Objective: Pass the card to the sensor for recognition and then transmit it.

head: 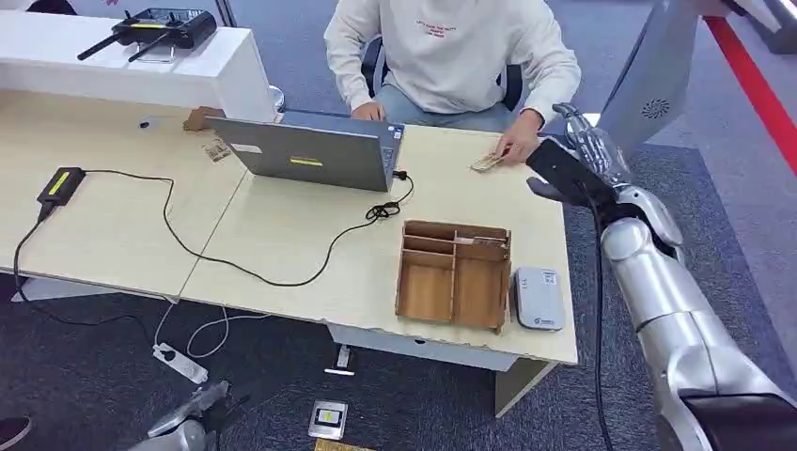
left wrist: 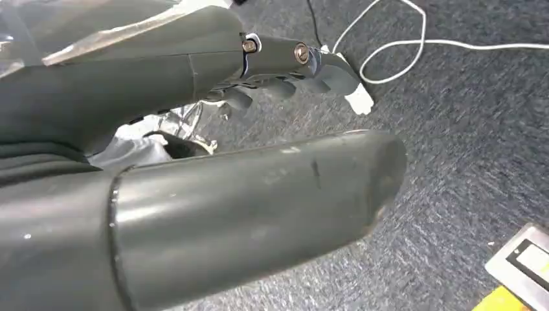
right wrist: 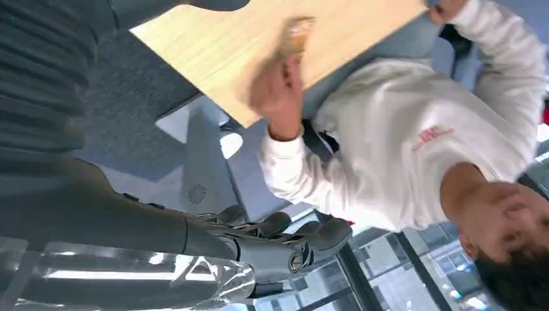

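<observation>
Right hand fingers: the right hand (head: 587,150) is raised past the far right edge of the surface (head: 282,235); its fingers (right wrist: 285,233) are apart and hold nothing.
Left hand fingers: the left hand (left wrist: 213,149) hangs low over the carpet; its fingers (left wrist: 285,84) are loosely curled with nothing between them.
Card: the card (head: 487,163) is at the far right of the surface, held between the fingertips of the person's hand (head: 519,144), just beside the right hand.
Sensor: the grey sensor (head: 537,298) sits at the near right edge, touching or nearly touching the wooden organiser (head: 454,274).
Risk, handover: the person's hand holds one end of the card; a closing grasp could catch that hand or miss the card.
Risk, flat card: a thin card gives the fingers little edge; it could slide off the nearby edge.
Risk, transfer: the sensor stands close to the edge and the organiser; a low sweep could push it off or strike the wood.
Risk, cable: the laptop (head: 315,150) and its cable (head: 282,272) lie well apart to the left; low concern.
</observation>
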